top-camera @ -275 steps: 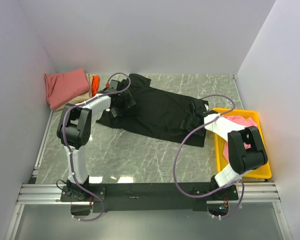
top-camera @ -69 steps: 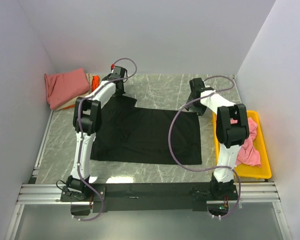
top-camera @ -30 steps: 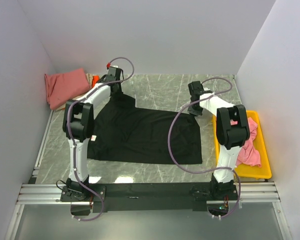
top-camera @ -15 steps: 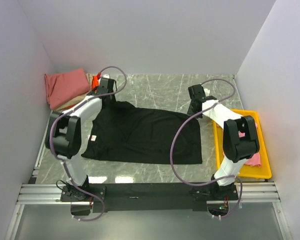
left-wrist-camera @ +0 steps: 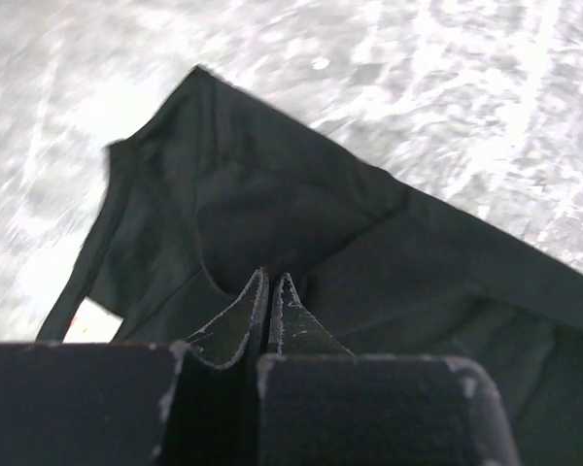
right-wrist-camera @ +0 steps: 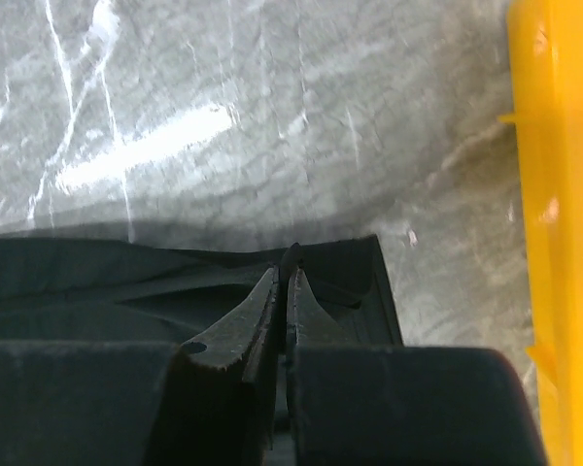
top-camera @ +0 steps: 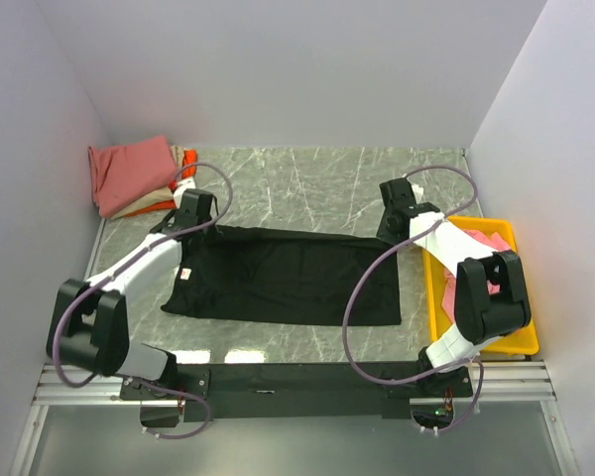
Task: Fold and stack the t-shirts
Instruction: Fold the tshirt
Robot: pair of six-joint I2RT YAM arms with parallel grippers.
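The large black t-shirt (top-camera: 278,278) lies spread as a wide band across the marble table, its white neck tag (top-camera: 185,275) near the left end. My left gripper (top-camera: 196,222) is shut on the shirt's far left edge; in the left wrist view the gripper (left-wrist-camera: 270,279) pinches dark cloth (left-wrist-camera: 272,194), with the tag (left-wrist-camera: 92,320) at lower left. My right gripper (top-camera: 393,230) is shut on the far right corner, and in the right wrist view a fold of cloth (right-wrist-camera: 350,277) stands between the closed tips of the gripper (right-wrist-camera: 289,267).
Folded dusty-red (top-camera: 129,171), beige (top-camera: 147,205) and orange (top-camera: 188,159) shirts are stacked at the back left corner. A yellow bin (top-camera: 434,297) at the right edge holds a pink shirt (top-camera: 481,242); its wall (right-wrist-camera: 554,194) runs close beside my right gripper.
Both grippers have drawn the shirt's far edge toward the near side, and the black shirt now lies in a narrower band. The left arm has swung lower and leftward.
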